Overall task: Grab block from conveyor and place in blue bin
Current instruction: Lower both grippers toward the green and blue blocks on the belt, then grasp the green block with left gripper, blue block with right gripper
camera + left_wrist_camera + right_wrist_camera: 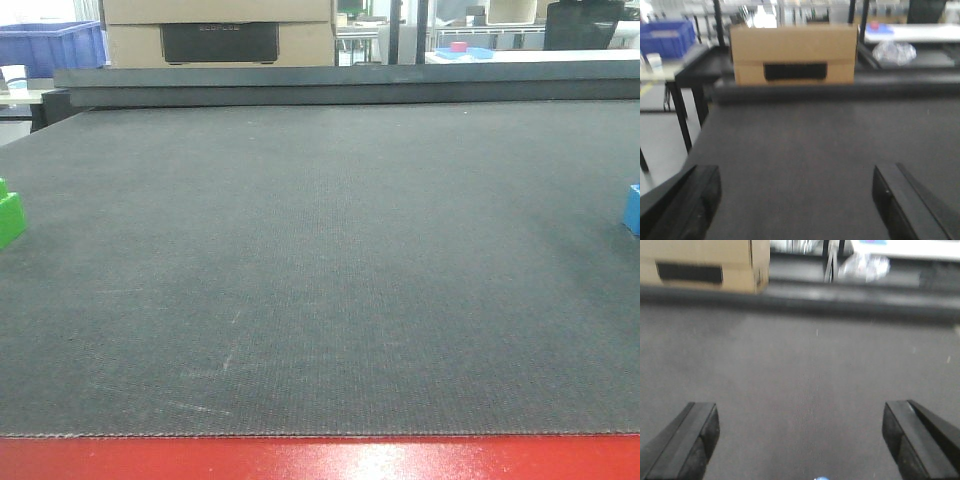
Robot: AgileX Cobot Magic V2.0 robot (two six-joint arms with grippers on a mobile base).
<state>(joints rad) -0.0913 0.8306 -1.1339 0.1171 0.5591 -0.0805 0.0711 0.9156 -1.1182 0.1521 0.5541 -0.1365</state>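
The dark grey conveyor belt (320, 270) runs wide, with its red frame edge (320, 458) along the near side. A green block (10, 217) sits at the belt's left edge and a blue block (633, 208) at its right edge, both half out of view. A blue bin (50, 45) stands beyond the far left corner, and a cardboard box (220, 30) behind the far edge. The left gripper (795, 175) and right gripper (800, 412) hover over the belt, jaws spread wide, only belt between them.

conveyor (320, 260): dark grey, fine woven texture, pale scuffs
frame edge (320, 458): glossy red
block at left (10, 218): green
block at right (633, 208): blue
bin (50, 45): blue
cardboard box (220, 30): tan, black slot
my left claw (792, 200): black
my right claw (800, 432): black
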